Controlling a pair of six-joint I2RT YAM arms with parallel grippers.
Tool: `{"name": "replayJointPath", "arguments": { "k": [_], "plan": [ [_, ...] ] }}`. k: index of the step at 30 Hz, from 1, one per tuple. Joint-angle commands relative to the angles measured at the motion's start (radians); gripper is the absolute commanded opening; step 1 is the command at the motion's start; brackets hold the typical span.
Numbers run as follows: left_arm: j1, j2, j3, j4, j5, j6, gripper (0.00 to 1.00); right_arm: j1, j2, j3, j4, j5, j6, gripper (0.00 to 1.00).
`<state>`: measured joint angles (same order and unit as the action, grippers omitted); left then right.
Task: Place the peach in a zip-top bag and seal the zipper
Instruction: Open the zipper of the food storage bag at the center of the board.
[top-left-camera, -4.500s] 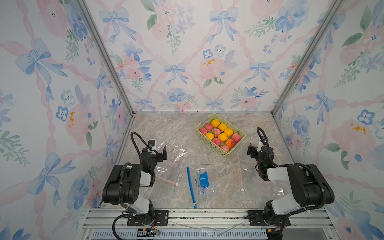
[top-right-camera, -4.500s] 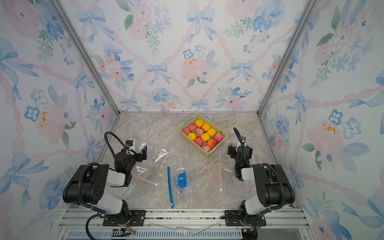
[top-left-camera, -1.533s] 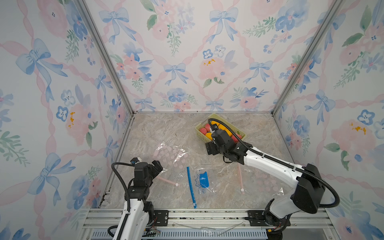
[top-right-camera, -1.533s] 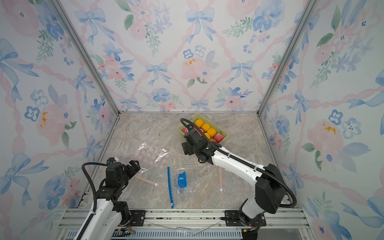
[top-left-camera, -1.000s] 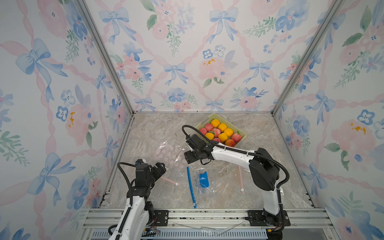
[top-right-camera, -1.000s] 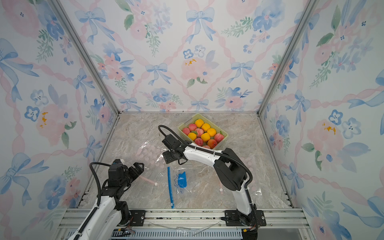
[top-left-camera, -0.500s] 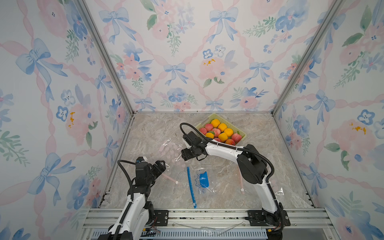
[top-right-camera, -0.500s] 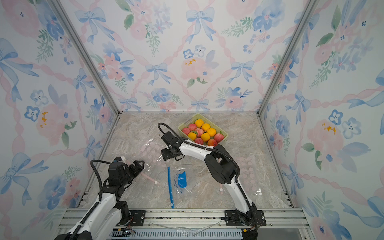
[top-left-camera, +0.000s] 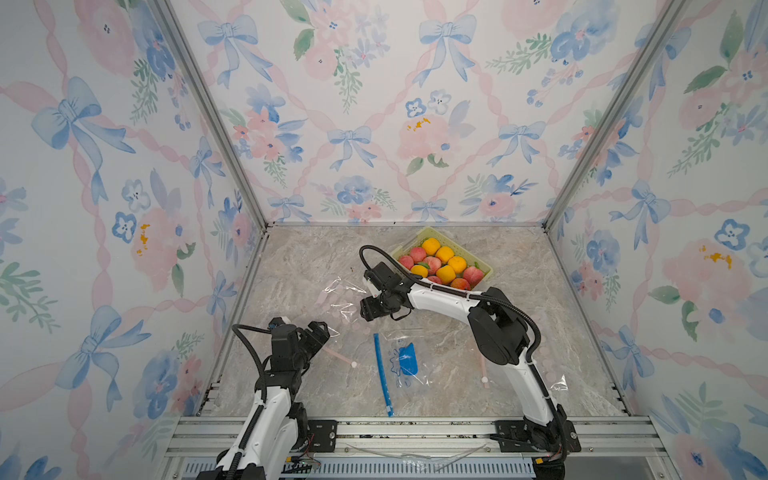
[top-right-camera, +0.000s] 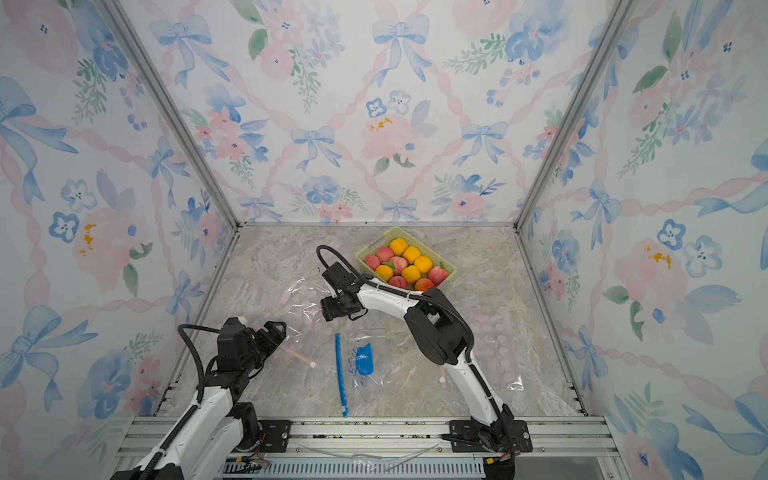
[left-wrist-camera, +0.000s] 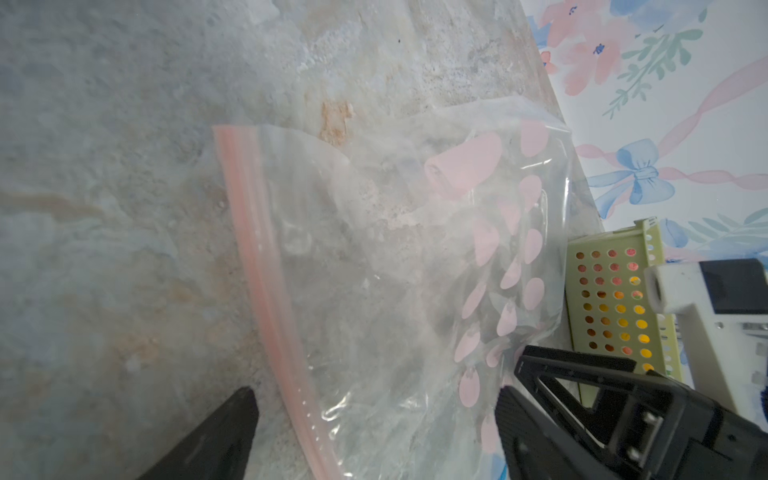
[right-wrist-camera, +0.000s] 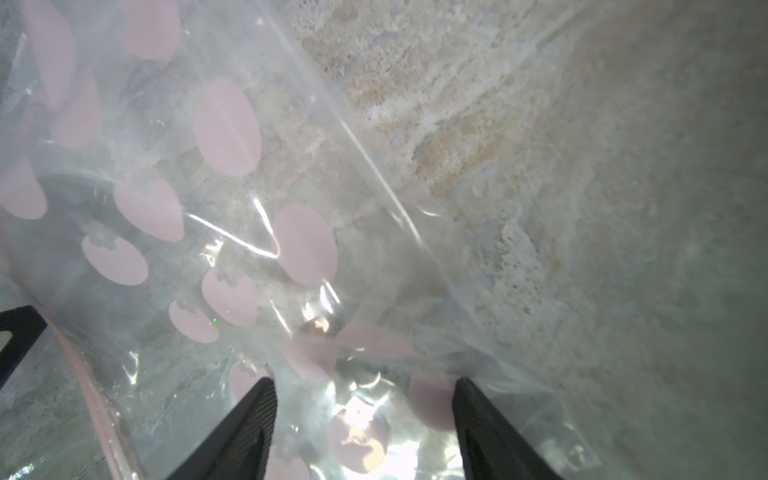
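Left gripper (left-wrist-camera: 376, 395) stands open astride the pink zipper (left-wrist-camera: 266, 270) of the pink-dotted bag (left-wrist-camera: 374, 249); right gripper (right-wrist-camera: 363, 380), jaws apart, is over that bag's dotted film.

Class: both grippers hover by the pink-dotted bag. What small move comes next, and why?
Probably close the left gripper on the pink zipper strip: it lies between the open jaws, the right gripper is open too, and the peaches sit in the basket.
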<state>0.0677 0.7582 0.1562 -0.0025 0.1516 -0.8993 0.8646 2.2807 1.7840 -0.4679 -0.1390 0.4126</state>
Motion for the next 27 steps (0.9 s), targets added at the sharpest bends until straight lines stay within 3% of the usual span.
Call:
{"name": "replayJointPath", "arguments": {
  "k": [1, 6, 13, 20, 24, 27],
  "plan": [
    [0.016, -0.008, 0.014, -0.063, -0.051, -0.032, 0.94, -0.005, 0.023, 0.015, -0.015, -0.014, 0.017, 0.69],
    [0.018, 0.045, -0.012, 0.043, 0.018, -0.024, 0.95, -0.004, 0.024, 0.011, -0.014, -0.017, 0.018, 0.68],
    [0.017, 0.121, 0.000, 0.214, 0.090, 0.023, 0.87, -0.004, 0.028, 0.001, 0.000, -0.034, 0.029, 0.65],
    [-0.014, 0.218, 0.044, 0.284, 0.114, 0.037, 0.73, -0.005, 0.033, 0.000, 0.004, -0.043, 0.034, 0.64],
    [-0.037, 0.233, 0.062, 0.297, 0.126, 0.029, 0.57, -0.005, 0.033, 0.001, 0.003, -0.046, 0.038, 0.64],
    [-0.058, 0.218, 0.080, 0.296, 0.132, 0.031, 0.51, -0.005, 0.028, -0.001, 0.005, -0.052, 0.037, 0.63]
  ]
}}
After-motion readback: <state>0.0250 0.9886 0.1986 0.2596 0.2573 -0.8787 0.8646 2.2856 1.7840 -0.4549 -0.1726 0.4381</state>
